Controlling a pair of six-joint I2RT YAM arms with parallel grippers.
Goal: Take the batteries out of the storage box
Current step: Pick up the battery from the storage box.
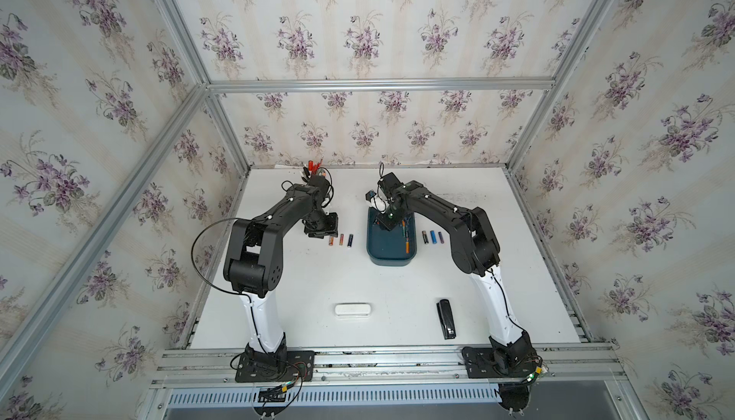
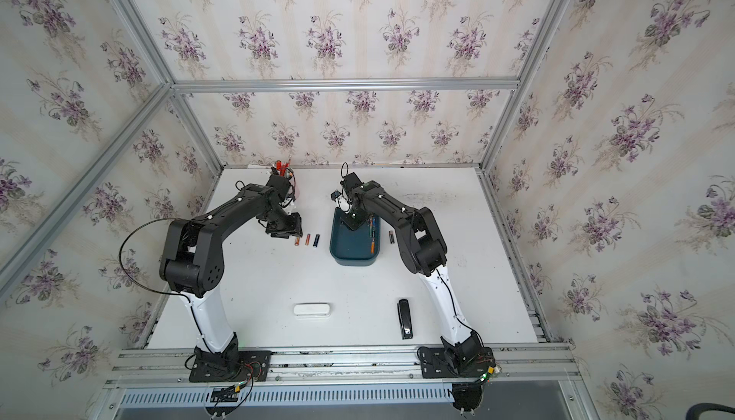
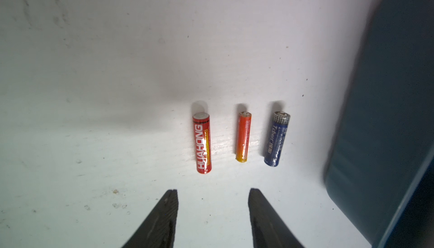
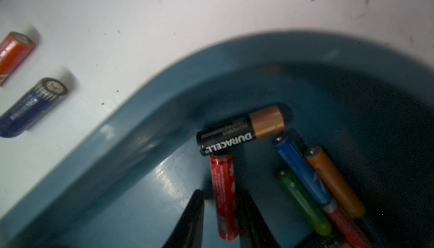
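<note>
Right hand [image 4: 221,191] straddles red battery [image 4: 223,183] — inside glossy teal, low-walled storage box [image 4: 141,127].

L fingers [image 3: 164,221] apart, R fingers [image 4: 195,221] narrow gap, wrists down.

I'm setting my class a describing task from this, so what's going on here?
Two robot arms are emptying batteries from a dark teal plastic storage box. The right claw is inside it, straddling a red cylindrical battery; whether it grips yet is unclear. Several other batteries lie there. The left claw hangs open and empty over the white table, near three batteries lined up beside the box. Three more lie on its other side.
</note>
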